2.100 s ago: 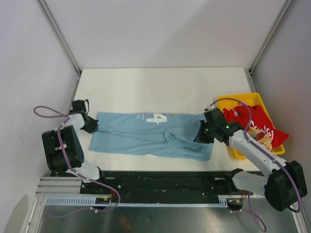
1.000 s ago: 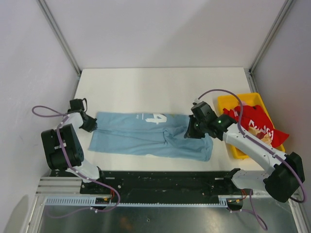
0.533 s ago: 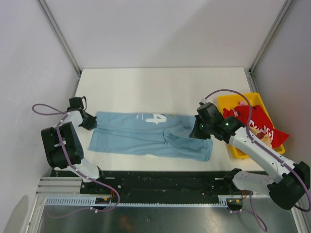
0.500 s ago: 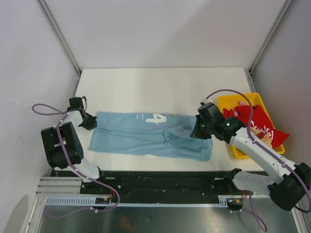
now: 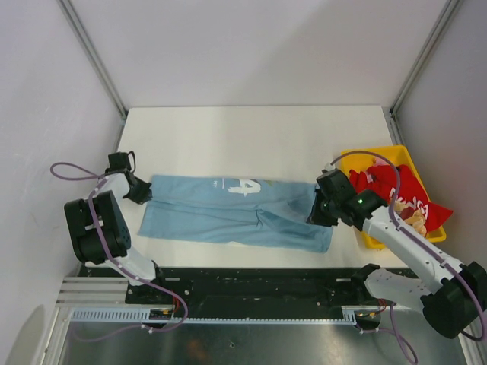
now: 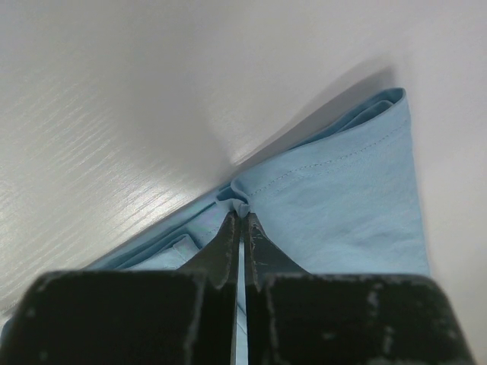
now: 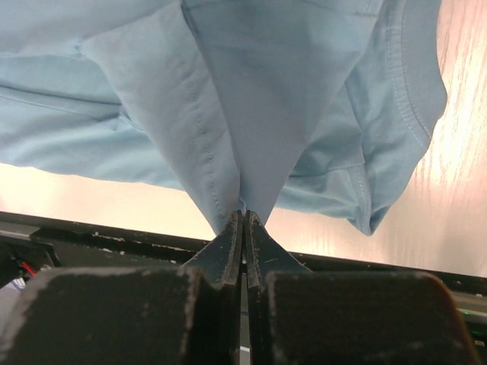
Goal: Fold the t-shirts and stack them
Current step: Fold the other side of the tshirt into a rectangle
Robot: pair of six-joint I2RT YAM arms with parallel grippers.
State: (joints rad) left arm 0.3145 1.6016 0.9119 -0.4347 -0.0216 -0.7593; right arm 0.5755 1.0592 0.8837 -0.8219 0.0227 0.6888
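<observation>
Beyond the pinched blue t-shirt (image 5: 228,213), only overhead shows the red t-shirt (image 5: 407,186).

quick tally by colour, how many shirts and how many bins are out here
blue t-shirt: 1
red t-shirt: 1
yellow bin: 1
total: 3
</observation>
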